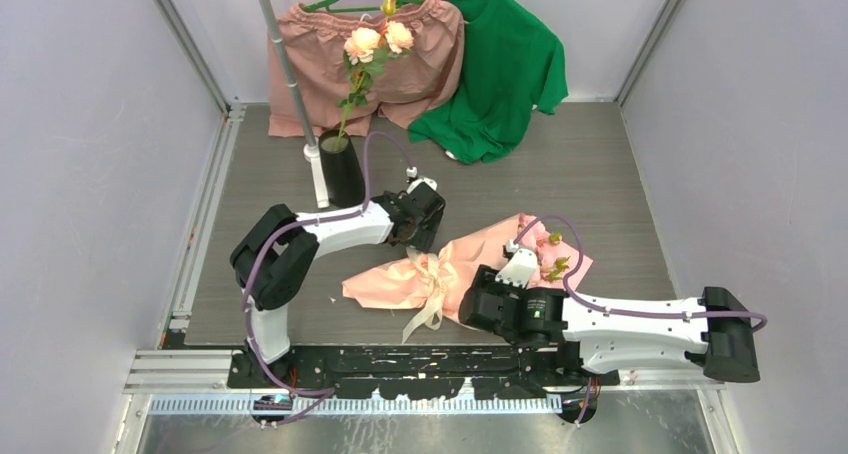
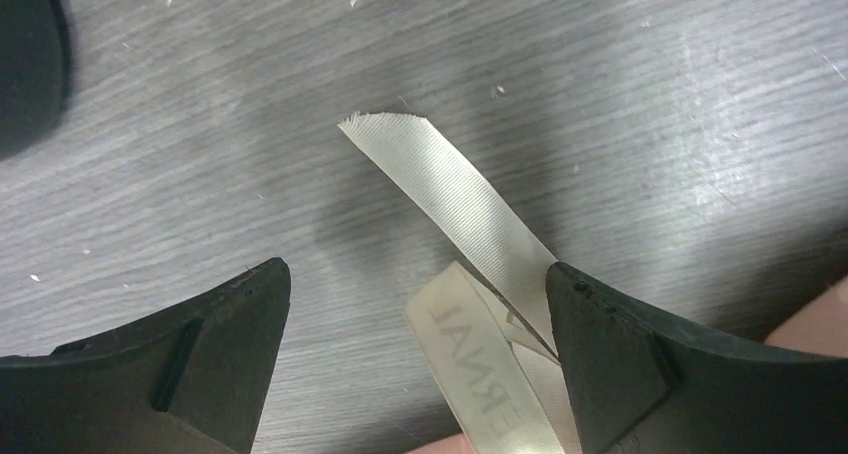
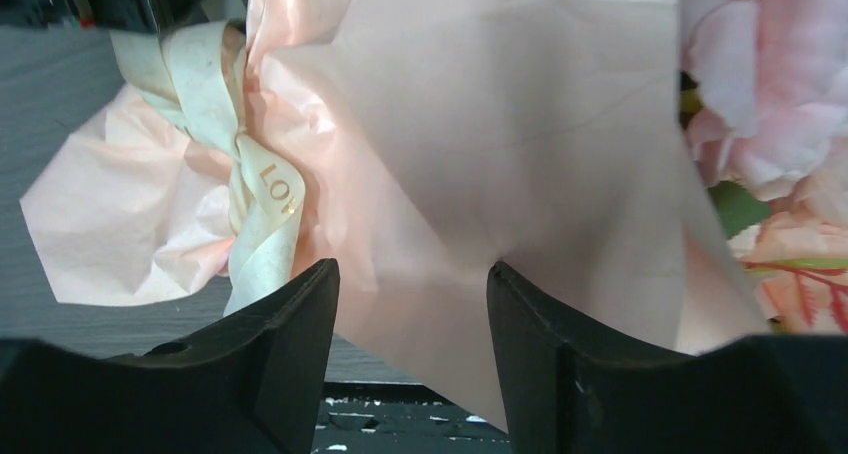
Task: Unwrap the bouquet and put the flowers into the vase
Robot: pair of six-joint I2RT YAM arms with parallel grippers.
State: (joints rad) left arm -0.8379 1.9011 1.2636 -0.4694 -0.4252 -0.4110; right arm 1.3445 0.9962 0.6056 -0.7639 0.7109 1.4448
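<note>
The bouquet [image 1: 470, 264] lies on its side mid-table, its salmon paper [image 3: 520, 124] tied with a cream ribbon bow [image 1: 435, 274]. The flowers [image 1: 545, 249], pink roses, stick out of its right end and show at the right of the right wrist view [image 3: 770, 124]. My left gripper [image 1: 420, 236] hovers at the bow, wide open [image 2: 418, 284], with a ribbon tail and a loop of the bow lying against its right finger. My right gripper [image 1: 487, 296] is at the bouquet's near side, its jaws [image 3: 412, 269] part open and straddling the paper's lower edge. The black vase [image 1: 342, 169] stands behind the left arm.
Paler peach roses [image 1: 375, 42] stand in the vase. A grey pole [image 1: 290, 84] on a white base rises beside it. Pink shorts [image 1: 420, 64] on a green hanger and a green T-shirt [image 1: 505, 74] hang at the back. The black front rail [image 1: 420, 359] lies just below the right gripper.
</note>
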